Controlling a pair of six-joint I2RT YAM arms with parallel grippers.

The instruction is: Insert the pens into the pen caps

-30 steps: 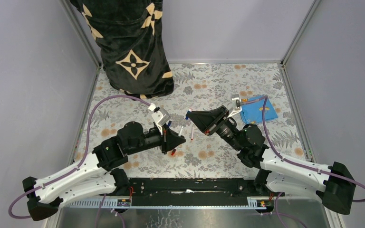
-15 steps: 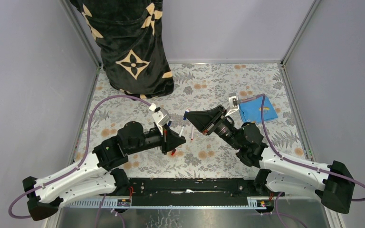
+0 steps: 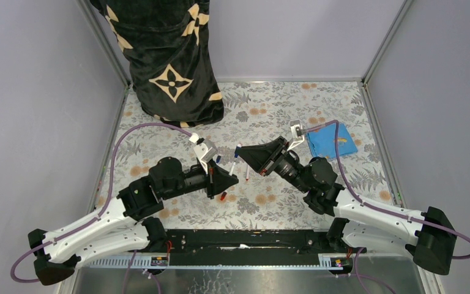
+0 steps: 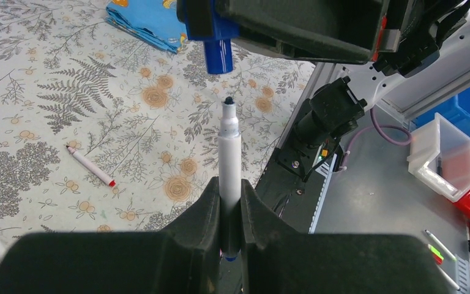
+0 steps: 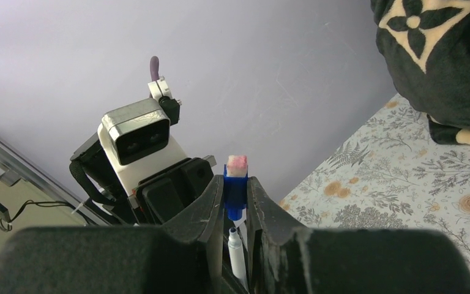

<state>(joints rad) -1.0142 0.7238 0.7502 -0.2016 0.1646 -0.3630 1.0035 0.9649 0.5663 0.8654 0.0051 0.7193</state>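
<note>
My left pincer point(image 4: 228, 199) grips a pen point(image 4: 229, 147), right pincer point(image 5: 235, 205) grips the blue cap point(image 4: 218, 56) at twelve o'clock; next I'd align them and push.

No words, numbers or brand names could be read in any view. The only sign-like marks were cream flower shapes on the black cloth point(image 3: 159, 37) at the back of the surface point(image 3: 269, 104). One flower sat inside a diamond, and none of them had letters.
</note>
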